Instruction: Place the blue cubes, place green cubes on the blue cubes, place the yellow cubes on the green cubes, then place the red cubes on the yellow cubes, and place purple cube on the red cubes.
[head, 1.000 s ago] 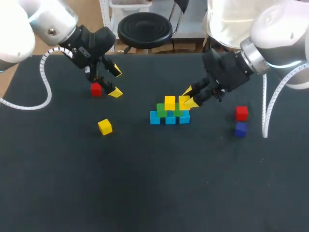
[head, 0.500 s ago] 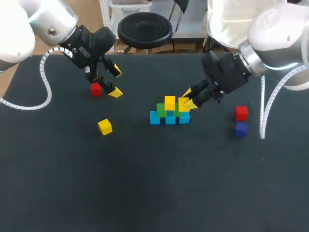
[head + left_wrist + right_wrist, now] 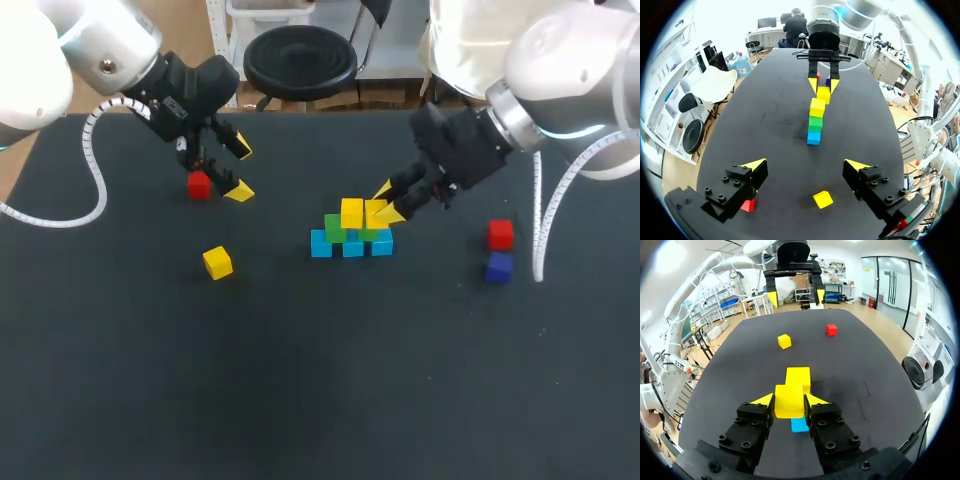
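Three blue cubes (image 3: 352, 246) stand in a row mid-table with two green cubes (image 3: 335, 228) on them. One yellow cube (image 3: 351, 212) rests on the greens. My right gripper (image 3: 386, 203) is shut on a second yellow cube (image 3: 789, 400), held right beside the first, over the right green cube. A third yellow cube (image 3: 217, 262) lies loose to the left. My left gripper (image 3: 241, 170) hangs open just right of a red cube (image 3: 199, 185). Another red cube (image 3: 500, 234) and the purple cube (image 3: 498, 267) sit at the right.
The table (image 3: 320, 380) is black cloth. The loose yellow cube (image 3: 823, 199) lies nearer to me than my left gripper (image 3: 806, 164), left of the stack. The red cube (image 3: 747, 205) lies under its left finger.
My right gripper has shifted slightly left with the yellow cube, closer to the yellow cube on the stack. The left arm has not moved.
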